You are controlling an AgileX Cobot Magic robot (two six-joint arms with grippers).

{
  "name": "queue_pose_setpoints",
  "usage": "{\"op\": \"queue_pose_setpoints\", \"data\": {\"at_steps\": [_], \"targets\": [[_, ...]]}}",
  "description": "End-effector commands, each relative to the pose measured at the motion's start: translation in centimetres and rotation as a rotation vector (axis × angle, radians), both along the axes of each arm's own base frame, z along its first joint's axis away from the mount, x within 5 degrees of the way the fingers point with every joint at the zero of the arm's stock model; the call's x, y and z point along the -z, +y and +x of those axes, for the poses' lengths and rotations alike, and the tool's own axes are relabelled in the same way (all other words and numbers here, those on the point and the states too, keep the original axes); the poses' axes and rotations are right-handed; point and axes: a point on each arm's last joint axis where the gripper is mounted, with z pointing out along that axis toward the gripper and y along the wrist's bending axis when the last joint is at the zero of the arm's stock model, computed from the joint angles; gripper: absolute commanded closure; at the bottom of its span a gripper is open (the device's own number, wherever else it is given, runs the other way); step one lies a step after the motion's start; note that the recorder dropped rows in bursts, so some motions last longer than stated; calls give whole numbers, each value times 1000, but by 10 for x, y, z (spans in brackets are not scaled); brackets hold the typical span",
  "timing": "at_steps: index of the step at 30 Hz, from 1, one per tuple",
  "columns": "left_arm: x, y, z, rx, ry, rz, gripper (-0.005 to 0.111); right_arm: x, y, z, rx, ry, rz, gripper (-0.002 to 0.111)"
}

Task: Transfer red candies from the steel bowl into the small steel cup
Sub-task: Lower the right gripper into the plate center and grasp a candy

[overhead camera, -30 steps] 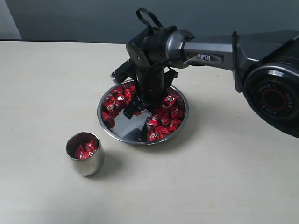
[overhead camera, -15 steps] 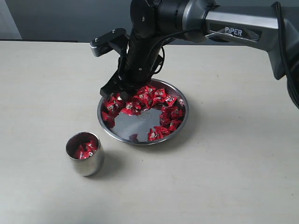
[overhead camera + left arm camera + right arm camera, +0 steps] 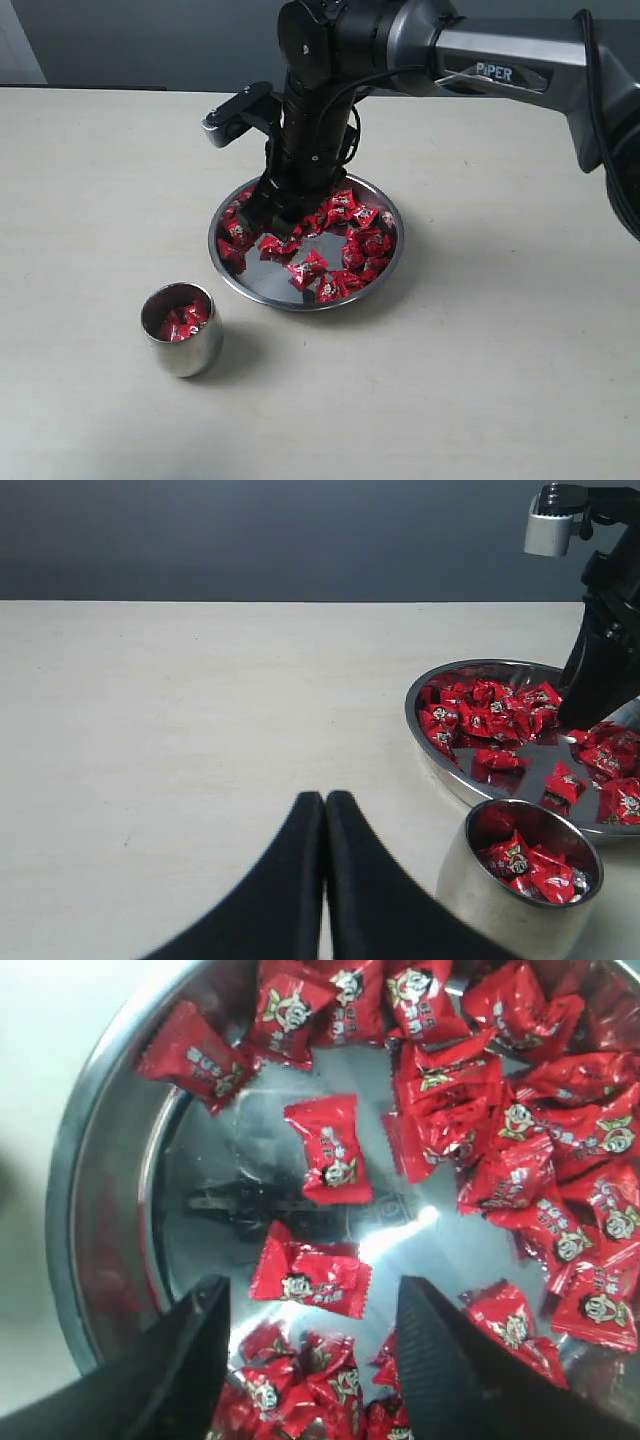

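Pale beige matte table (image 3: 480, 400), dark grey-blue wall (image 3: 140, 40) behind it. Steel bowl (image 3: 268, 281) sits mid-table, with red candies (image 3: 360, 245) heaped mostly along its far and right side and a few loose on the mirror bottom. Small steel cup (image 3: 185, 350) stands near the bowl but apart from it, toward the near left, several candies inside. Right gripper (image 3: 312, 1295) hangs over the bowl, jaws spread wide, gripping nothing; one candy lies on the bowl floor between the fingers, clear of both. Left gripper (image 3: 324, 805) sits well above the table beside the cup, jaws pressed together, empty.
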Motion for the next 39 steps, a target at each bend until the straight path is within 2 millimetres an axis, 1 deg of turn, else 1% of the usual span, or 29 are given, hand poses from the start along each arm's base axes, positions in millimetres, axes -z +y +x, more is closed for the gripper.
{"op": "queue_pose_setpoints", "data": {"at_steps": [1, 4, 6, 11, 14, 21, 22, 24, 28, 30, 34, 35, 36, 37, 39], "targets": [[0, 0, 0, -7, -12, 0, 106, 0, -5, 2, 23, -6, -30, 58], [0, 0, 0, -7, -12, 0, 106, 5, -4, 2, 47, 10, -34, 58], [0, 0, 0, -7, -12, 0, 106, 14, -3, 3, 57, 29, -43, 58], [0, 0, 0, -7, -12, 0, 106, 45, -2, 5, 56, 80, -89, 58], [0, 0, 0, -7, -12, 0, 106, 58, -1, 5, 56, 100, -106, 58], [0, 0, 0, -7, -12, 0, 106, 78, -1, 5, 56, 134, -132, 59], [0, 0, 0, -7, -12, 0, 106, 78, -1, 5, 56, 135, -133, 61], [0, 0, 0, -7, -12, 0, 106, 78, -1, 5, 59, 135, -133, 70], [0, 0, 0, -7, -12, 0, 106, 70, -1, 5, 59, 123, -122, 98], [0, 0, 0, -7, -12, 0, 106, 64, -1, 6, 58, 107, -111, 108], [0, 0, 0, -7, -12, 0, 106, 49, -1, 5, 59, 84, -91, 109], [0, 0, 0, -7, -12, 0, 106, 40, -1, 5, 59, 69, -78, 109], [0, 0, 0, -7, -12, 0, 106, 36, -1, 5, 62, 65, -64, 109], [1, 0, 0, -7, -10, 0, 106, 24, 1, 2, 75, 75, -17, 109], [1, 0, 0, -7, -10, 0, 106, 12, 4, -2, 84, 89, 38, 109]]}}
